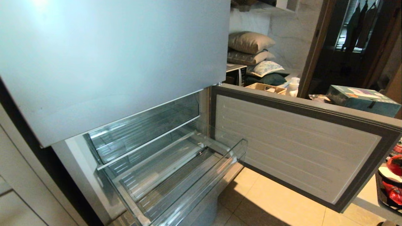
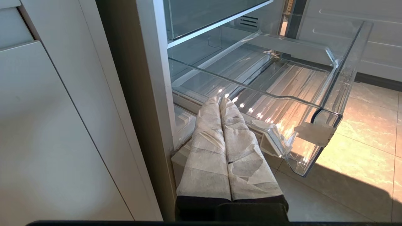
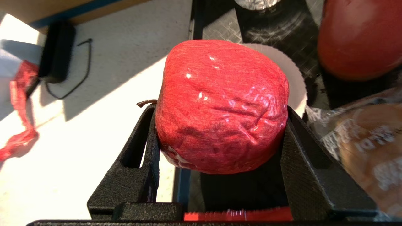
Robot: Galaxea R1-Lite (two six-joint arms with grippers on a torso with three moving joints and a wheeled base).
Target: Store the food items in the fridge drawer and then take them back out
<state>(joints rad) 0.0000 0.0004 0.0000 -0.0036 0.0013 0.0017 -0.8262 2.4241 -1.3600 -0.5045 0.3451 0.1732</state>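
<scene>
Right tool (image 3: 220,138) grasps the red apple (image 3: 221,105), black fingers (image 3: 141,157) pressed on both its sides, short brown stem poking out toward the left of the right wrist frame. Behind the apple a white paper cup liner (image 3: 295,84) sits in a black basket (image 3: 282,34); a second red fruit (image 3: 358,37) is upper right, a wrapped bread bag (image 3: 367,147) lower right, pale tabletop with a red plastic scrap (image 3: 19,119) at left. Left tool (image 2: 221,100) is clenched, its white-wrapped fingers (image 2: 207,150) pressed together, pointing at the fridge drawer (image 2: 342,78) from just below its near corner. In the head view the fridge drawer (image 1: 201,182) is pulled out at center-bottom with nothing in it, fridge door (image 1: 298,144) swung open to the right, and the left arm does not show there.
</scene>
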